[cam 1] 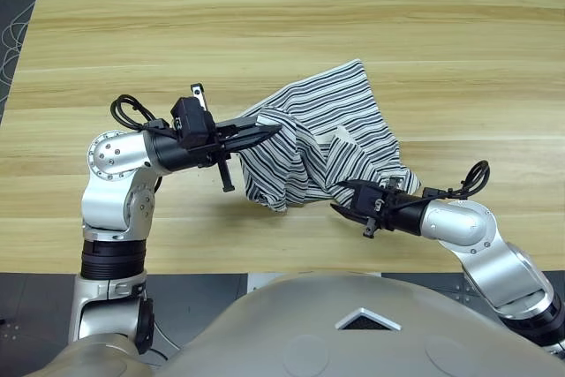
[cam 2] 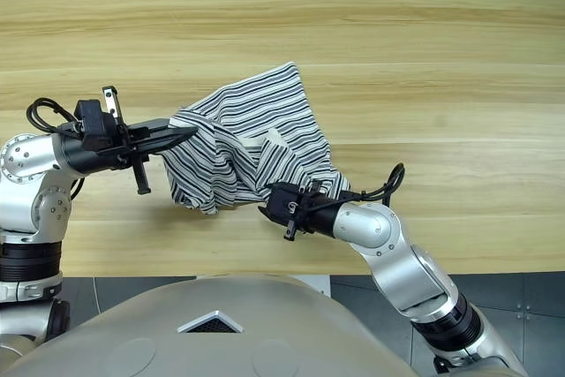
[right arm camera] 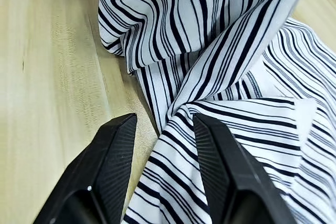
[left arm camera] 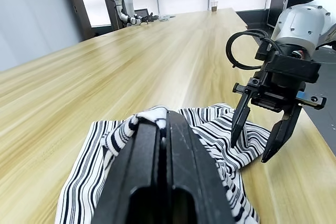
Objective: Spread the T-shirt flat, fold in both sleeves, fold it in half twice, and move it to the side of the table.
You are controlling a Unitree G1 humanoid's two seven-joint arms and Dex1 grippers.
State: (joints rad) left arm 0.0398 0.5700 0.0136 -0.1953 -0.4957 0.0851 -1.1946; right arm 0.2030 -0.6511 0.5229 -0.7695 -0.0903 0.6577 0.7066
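The T-shirt [cam 1: 327,130] lay bunched on the table [cam 1: 265,6], not yet spread. At its 9 o'clock the left gripper [cam 1: 269,131] was clamped on a raised fold; at 5 o'clock the right gripper [cam 1: 337,197] held its jaws apart over cloth. Sleeves, both halvings and the move aside were left to do

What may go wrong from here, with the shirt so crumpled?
1. The left gripper pinches only a small fold of the T-shirt; a pull may slip it free.
2. The right gripper is open over bunched layers; closing there may catch several at once, leaving it twisted.
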